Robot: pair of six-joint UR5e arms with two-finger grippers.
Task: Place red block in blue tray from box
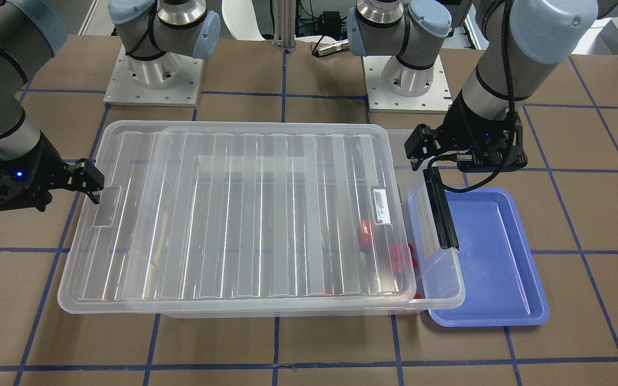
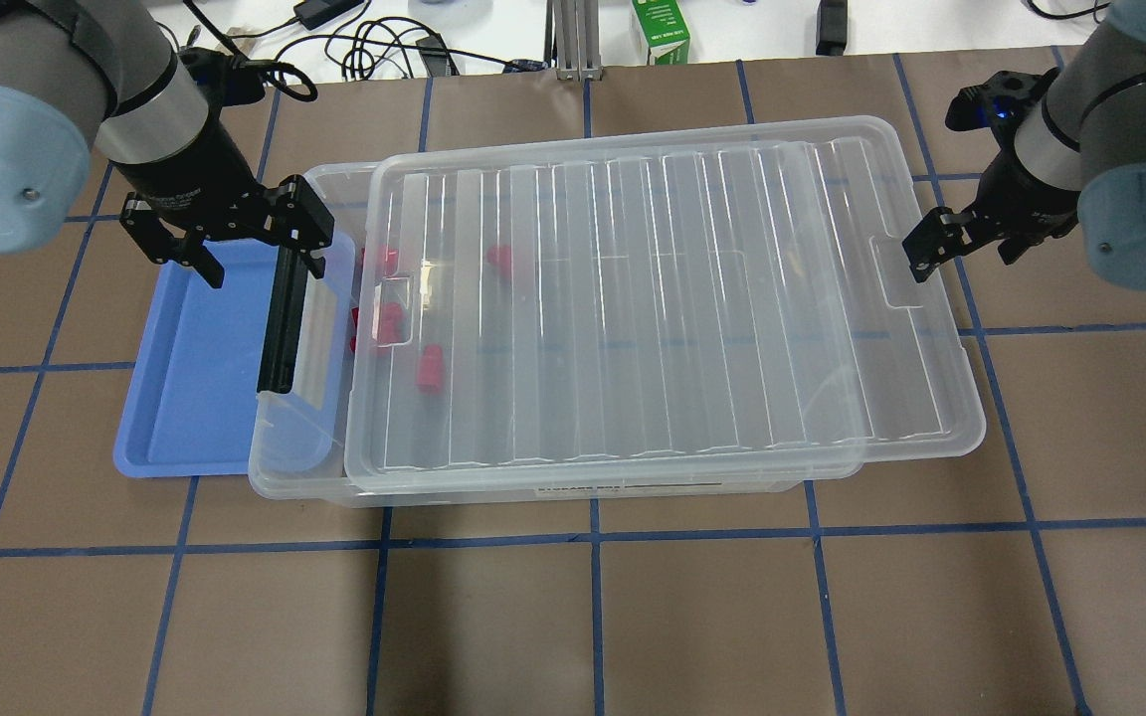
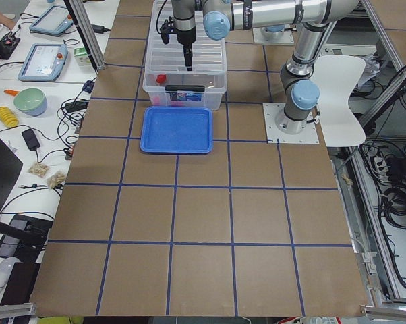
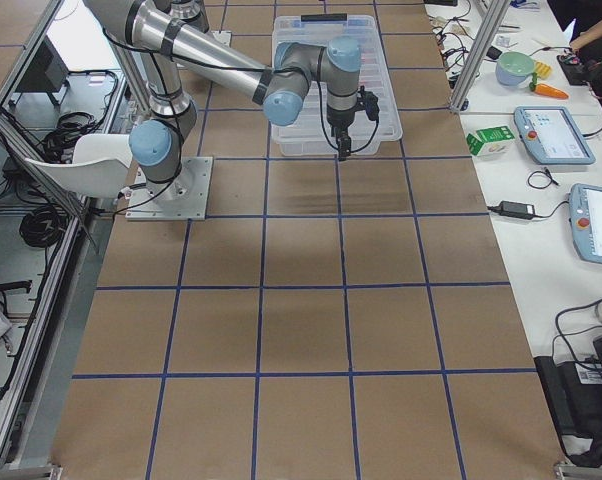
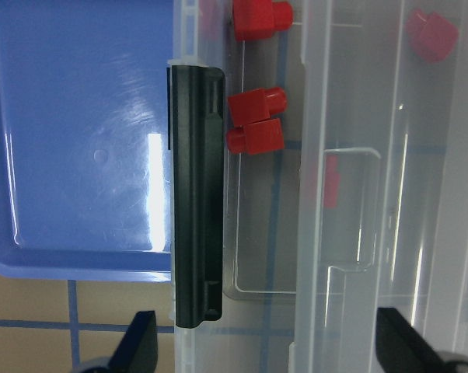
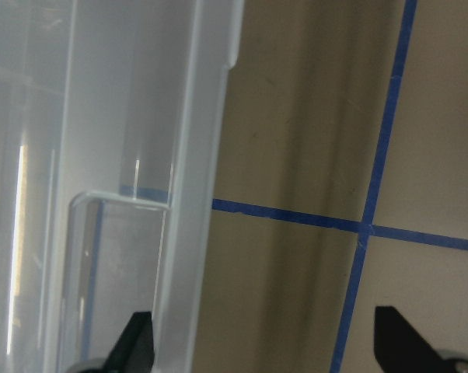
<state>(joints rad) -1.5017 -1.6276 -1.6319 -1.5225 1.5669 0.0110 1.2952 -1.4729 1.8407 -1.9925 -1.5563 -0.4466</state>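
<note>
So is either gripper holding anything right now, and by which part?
Nothing is held. The left gripper is open above the box's black latch bar, and the right gripper is open at the lid's edge.

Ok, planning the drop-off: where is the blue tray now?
In the overhead view, the blue tray sits at the left, beside the latch end of the box, partly below the left pincer.

The table [image 2: 712, 626] is surfaced in brown and divided into squares by blue tape lines [image 2: 597, 617]. 2 items are recorded lying directly on it. The clear box [image 2: 573, 489] is set lengthwise across the middle. The blue tray [image 2: 185, 398] is laid just beside the box's latch end, its near edge overlapped by the box rim. 2 metal base plates [image 1: 116, 94] are mounted along the robot side.
</note>
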